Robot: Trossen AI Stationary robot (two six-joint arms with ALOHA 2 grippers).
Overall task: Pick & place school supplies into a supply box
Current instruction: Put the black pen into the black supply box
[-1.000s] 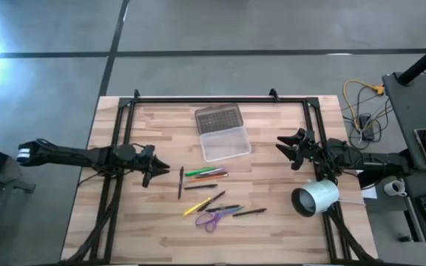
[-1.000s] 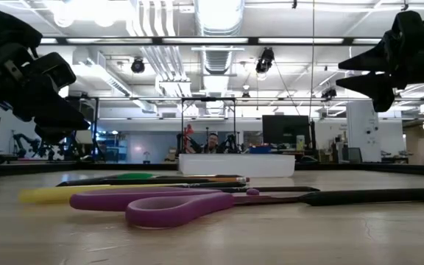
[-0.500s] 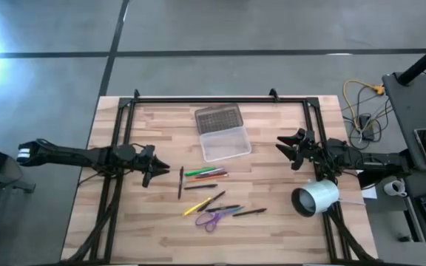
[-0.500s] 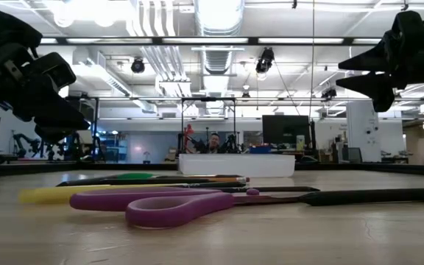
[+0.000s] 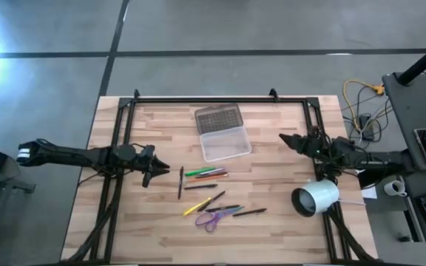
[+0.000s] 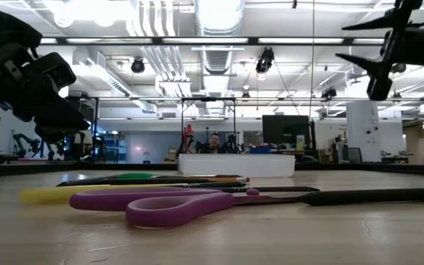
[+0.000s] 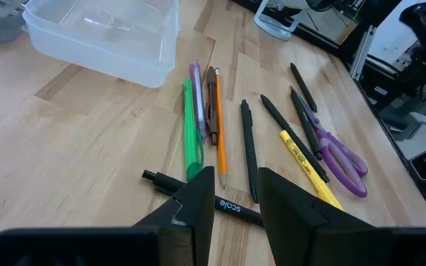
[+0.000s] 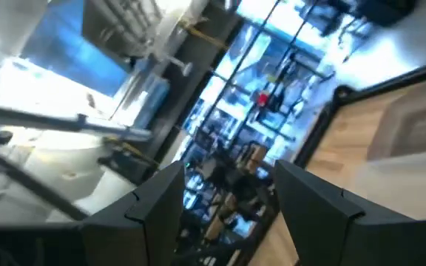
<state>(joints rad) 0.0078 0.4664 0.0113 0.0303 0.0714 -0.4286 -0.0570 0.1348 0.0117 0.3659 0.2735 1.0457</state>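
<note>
The school supplies lie loose mid-table: a green marker (image 5: 198, 172), orange and dark pens, a yellow marker (image 5: 196, 207) and purple-handled scissors (image 5: 213, 218). One black pen (image 7: 191, 192) lies just past the fingertips in the left wrist view. The supply box (image 5: 225, 142) is a clear tray that rests flat on the table. Its grey lid (image 5: 218, 117) lies open on the far side. My left gripper (image 5: 158, 168) hovers open to the left of the pens. My right gripper (image 5: 285, 138) is open, raised above the table to the right of the box.
A white cylinder (image 5: 316, 197) lies on its side near the right edge, below my right arm. A black frame rail (image 5: 205, 100) runs along the far edge and down both sides. In the low view, the scissors (image 6: 182, 206) lie nearest the near edge.
My right gripper has rolled about its wrist, tipped upward and shifted slightly toward the far edge; its fingers now show edge-on. The left arm and the supplies have stayed still.
</note>
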